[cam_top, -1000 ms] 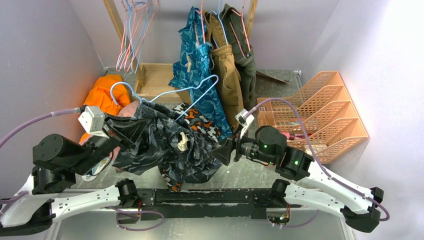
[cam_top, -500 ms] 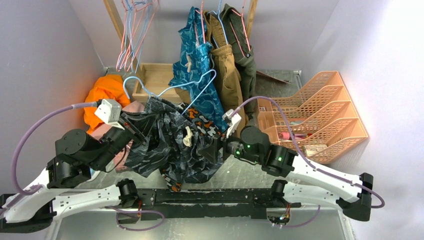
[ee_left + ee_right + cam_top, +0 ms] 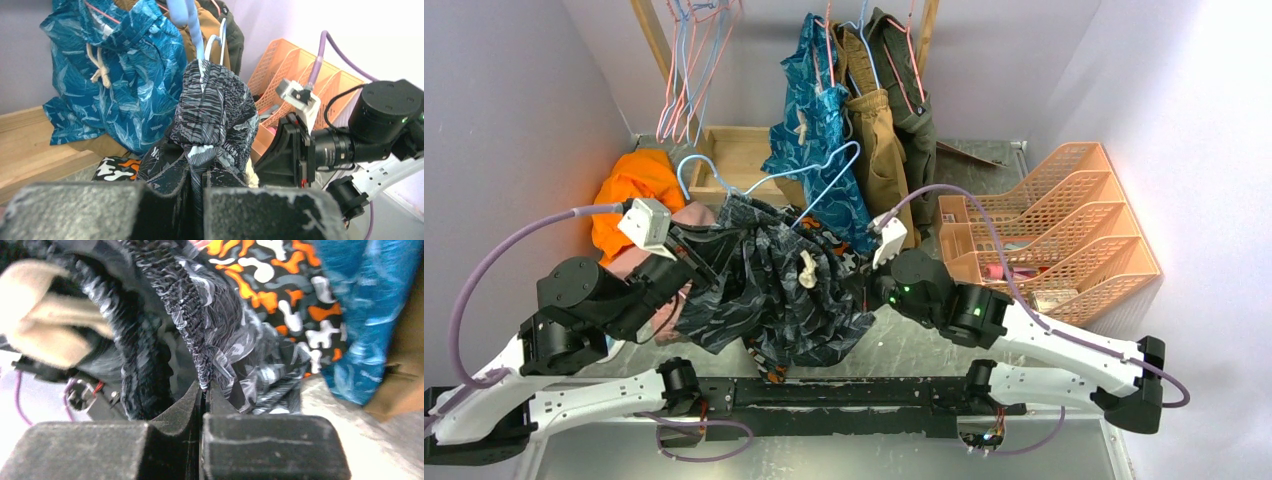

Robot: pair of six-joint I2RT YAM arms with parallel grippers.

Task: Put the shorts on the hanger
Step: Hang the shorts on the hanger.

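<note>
With the left pincer [image 3: 197,192] and right pincer [image 3: 202,400] each clamped shut on the shorts [image 3: 774,290], the waist sat bunched over one end of the hanger [image 3: 190,20], not yet spread across it.

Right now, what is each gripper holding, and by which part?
Both hold the shorts: the left gripper is shut on a bunched fold of fabric at one side, the right gripper on the gathered waistband edge.

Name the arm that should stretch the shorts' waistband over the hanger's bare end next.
Right, probably. The right gripper is shut on the waistband edge of the shorts, on the side where one end of the hanger sticks out bare. The left gripper pinches the opposite side, anchoring it.
</note>
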